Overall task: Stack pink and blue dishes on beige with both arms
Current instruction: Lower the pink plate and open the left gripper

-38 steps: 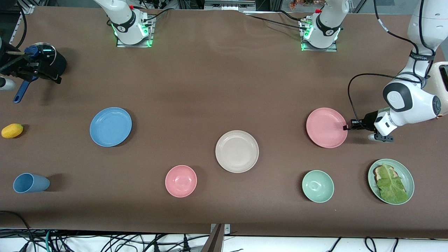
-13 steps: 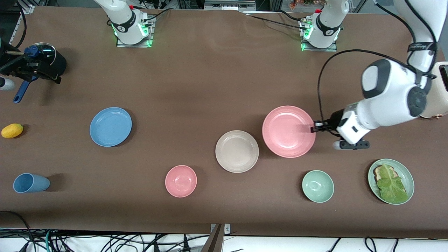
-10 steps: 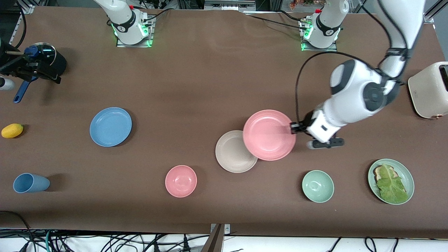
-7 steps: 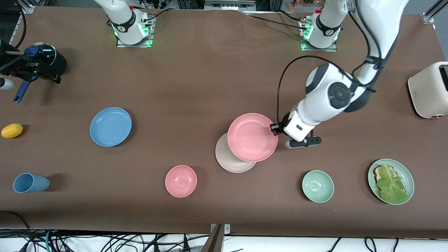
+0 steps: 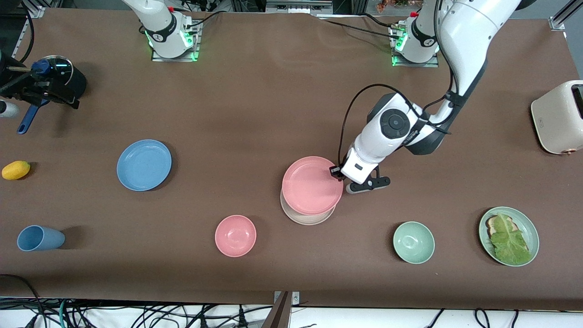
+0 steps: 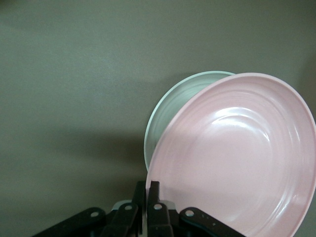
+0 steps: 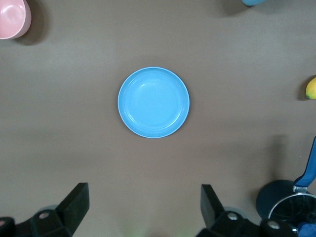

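**Pink plate held over the beige one**

My left gripper [image 5: 335, 172] has its fingers [image 6: 153, 193] pinched narrow on the rim of the flat, round pale pink matte plate [image 5: 312, 185]. I hold it in the air, tilted, over the round cream-beige matte plate with the raised rim [image 5: 306, 218], which lies mid-bench and shows only as a crescent under the pink one. Whether the two plates touch I cannot tell.

My right gripper [image 7: 143, 210] waits high with its fingers spread wide, holding nothing, over the flat, round light blue matte plate [image 5: 144, 164]. That plate lies on the brown bench [image 5: 255, 105] toward the right arm's end, well apart from the beige plate.
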Robot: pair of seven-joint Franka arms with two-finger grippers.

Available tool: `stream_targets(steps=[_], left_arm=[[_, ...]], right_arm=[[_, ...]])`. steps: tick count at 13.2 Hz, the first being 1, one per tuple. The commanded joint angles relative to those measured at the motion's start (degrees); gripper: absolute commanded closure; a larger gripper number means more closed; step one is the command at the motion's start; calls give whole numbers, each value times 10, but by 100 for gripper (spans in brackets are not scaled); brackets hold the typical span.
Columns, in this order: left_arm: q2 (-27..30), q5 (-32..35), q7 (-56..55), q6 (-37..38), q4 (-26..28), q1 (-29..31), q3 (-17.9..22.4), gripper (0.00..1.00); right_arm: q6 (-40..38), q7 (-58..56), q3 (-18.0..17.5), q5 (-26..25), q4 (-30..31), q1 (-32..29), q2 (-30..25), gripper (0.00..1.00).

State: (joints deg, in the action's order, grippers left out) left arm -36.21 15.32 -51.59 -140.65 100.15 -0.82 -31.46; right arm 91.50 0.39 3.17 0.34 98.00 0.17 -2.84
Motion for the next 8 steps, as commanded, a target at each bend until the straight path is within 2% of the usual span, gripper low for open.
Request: stream_targets(steps=[1, 4, 8], left_arm=[[-31, 49, -33, -29, -12, -6, 3, 100], [-59, 50, -33, -74, -12, -6, 14, 100], [-82, 62, -32, -75, -36, -6, 18, 100]], right_arm=[[-11, 4, -3, 10, -15, -5, 4, 0], [-10, 3, -3, 10, -15, -5, 4, 0], [-7, 2, -3, 10, -15, -6, 5, 0]])
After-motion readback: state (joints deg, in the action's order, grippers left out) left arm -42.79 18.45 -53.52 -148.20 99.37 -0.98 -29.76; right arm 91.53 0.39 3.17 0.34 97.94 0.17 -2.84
